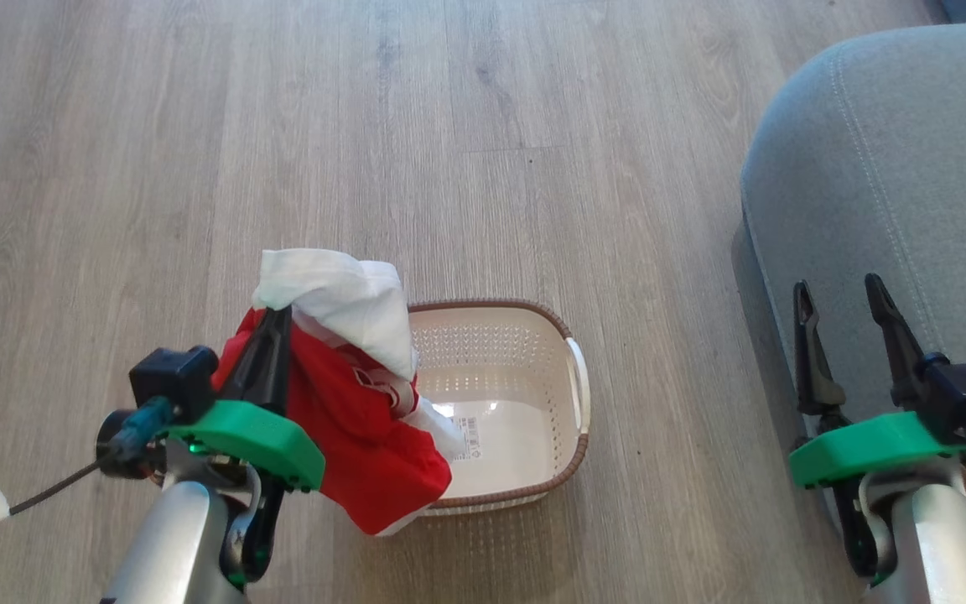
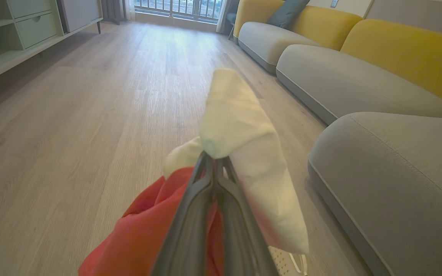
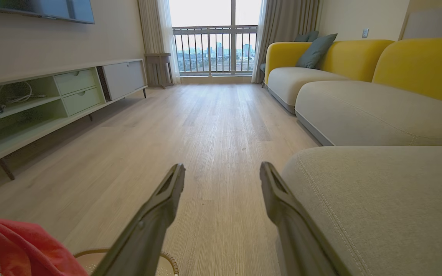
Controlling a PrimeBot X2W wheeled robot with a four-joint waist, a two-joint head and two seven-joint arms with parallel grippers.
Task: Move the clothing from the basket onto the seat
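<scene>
The red and white clothing (image 1: 357, 394) hangs lifted over the left end of the basket (image 1: 571, 453), with my left gripper (image 1: 275, 317) shut on its upper part. The left wrist view has the closed fingers (image 2: 190, 214) pinching white and red cloth (image 2: 244, 153). Inside, the cream perforated basket shows a bare bottom. The grey seat (image 1: 894, 184) fills the right side of the head view, apart from the basket. My right gripper (image 1: 839, 289) is open with nothing in it, at the seat's near edge; its fingertips (image 3: 175, 174) flank bare floor, with the seat (image 3: 382, 207) to the right.
Pale wood floor (image 1: 366, 126) surrounds the basket. More grey seat cushions with yellow backs (image 3: 359, 65) run along the right wall. A low cabinet (image 3: 52, 96) lines the left wall, and a window with a railing (image 3: 213, 46) stands at the far end.
</scene>
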